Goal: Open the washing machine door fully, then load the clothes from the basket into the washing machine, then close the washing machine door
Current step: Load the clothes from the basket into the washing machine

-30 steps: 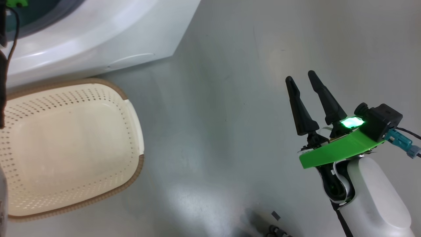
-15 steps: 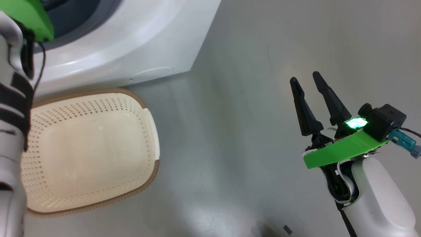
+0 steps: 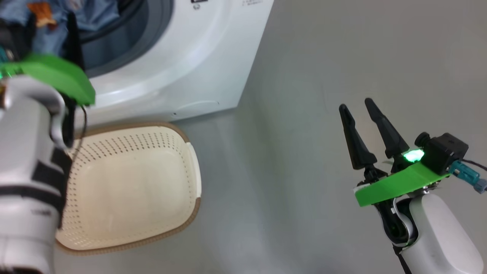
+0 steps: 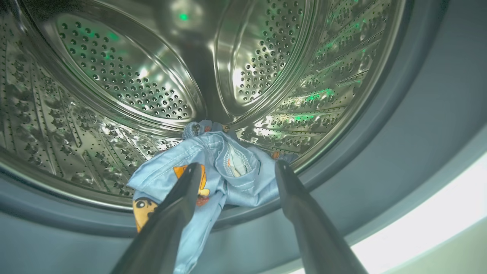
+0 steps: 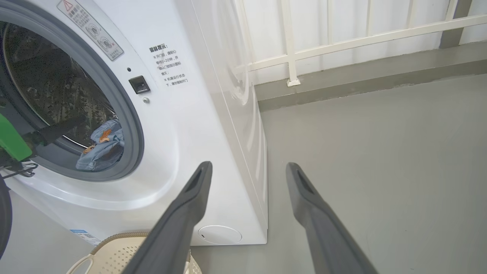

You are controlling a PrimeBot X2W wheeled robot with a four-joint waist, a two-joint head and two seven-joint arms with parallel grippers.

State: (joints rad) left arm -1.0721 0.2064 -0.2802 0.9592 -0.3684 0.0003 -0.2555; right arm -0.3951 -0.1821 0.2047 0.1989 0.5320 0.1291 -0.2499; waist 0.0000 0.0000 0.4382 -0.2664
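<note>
Your arms: white forearm shells (image 3: pixel 437 232), bright green wrist plate (image 3: pixel 395 182), black camera (image 3: pixel 443 150) with teal plug (image 3: pixel 466 176) (green light (image 3: pixel 412 155) lit). Right gripper (image 3: pixel 355 104) has two long dark tapered fingers (image 3: pixel 355 140). Black straps (image 3: pixel 47 177) band your left forearm.

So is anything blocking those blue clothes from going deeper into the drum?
Nothing visible does. The clothes lie on the front lip of the steel drum, partly over the gasket; behind them it is bare.

The basket (image 3: pixel 192 167) stands on the floor (image 3: pixel 289 95) just before the washing machine (image 3: pixel 198 57). Blue clothes (image 3: pixel 95 13) lie in the machine's mouth, beside the left arm (image 3: pixel 30 133). Well apart from the machine, the right pincer (image 3: pixel 355 104) hangs with its fingers spread.
</note>
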